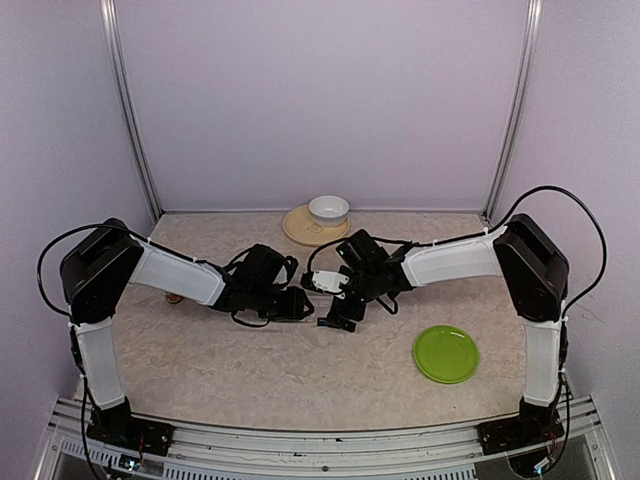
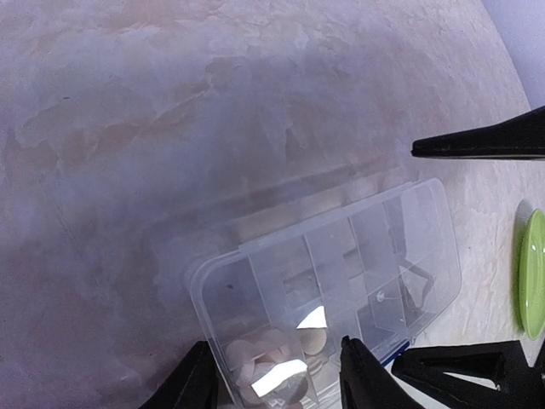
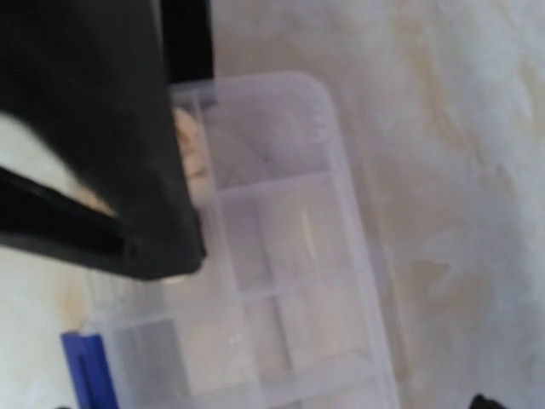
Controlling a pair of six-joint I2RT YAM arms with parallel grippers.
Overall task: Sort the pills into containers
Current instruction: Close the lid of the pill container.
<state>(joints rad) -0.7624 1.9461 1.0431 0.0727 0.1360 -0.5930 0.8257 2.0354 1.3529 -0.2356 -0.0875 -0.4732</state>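
Note:
The clear pill box point(image 2: 375, 247) lies flat on the table between the two arms, its compartments showing in the right wrist view point(image 3: 281, 256). Several round tan pills point(image 2: 255, 354) lie in an end compartment, also seen as pills point(image 3: 192, 153) beside a black finger. My left gripper point(image 2: 277, 379) hangs over that end with its jaws apart; one finger is outside the end wall, the other over the box. My right gripper point(image 1: 340, 315) is open wide, and its fingers point(image 2: 477, 145) reach along both long sides of the box's far end. The upper one stands apart from the box.
A white bowl point(image 1: 328, 208) on a tan plate point(image 1: 298, 228) stands at the back wall. A green plate point(image 1: 446, 353) lies at the front right, its rim showing as the green plate point(image 2: 532, 273). A blue latch point(image 3: 85, 375) is on the box's side.

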